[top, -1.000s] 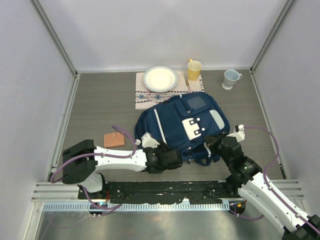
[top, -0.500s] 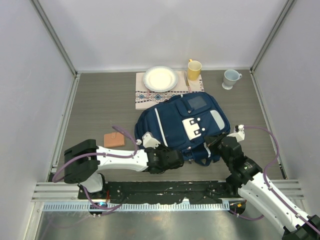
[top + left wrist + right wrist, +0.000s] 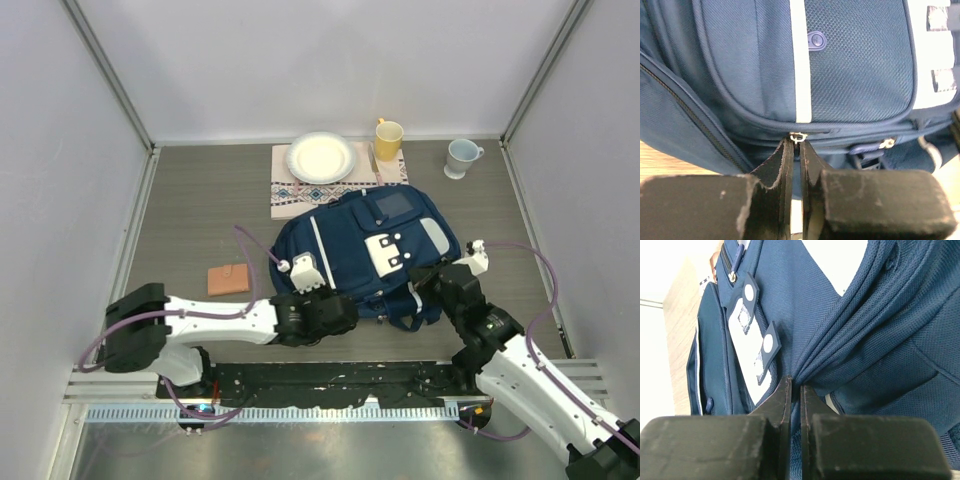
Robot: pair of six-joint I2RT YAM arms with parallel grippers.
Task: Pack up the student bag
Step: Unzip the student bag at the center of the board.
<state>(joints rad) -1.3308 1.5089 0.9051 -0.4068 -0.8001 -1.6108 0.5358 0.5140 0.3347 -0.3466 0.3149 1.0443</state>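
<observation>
Navy blue fabric student bag point(image 3: 365, 250) w/ white stripes: left gripper point(image 3: 796, 144) pinched, prob. on small metal zip pull point(image 3: 798, 136); right gripper point(image 3: 796, 386) clamped on bag's fabric fold.

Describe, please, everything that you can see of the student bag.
The student bag is a navy woven-fabric backpack with thin white stripes, a white buckled patch and front pockets. It lies flat on the grey table, front up. The left gripper pinches a silver zip pull at its near edge; the right gripper pinches a fold of its fabric.
</observation>
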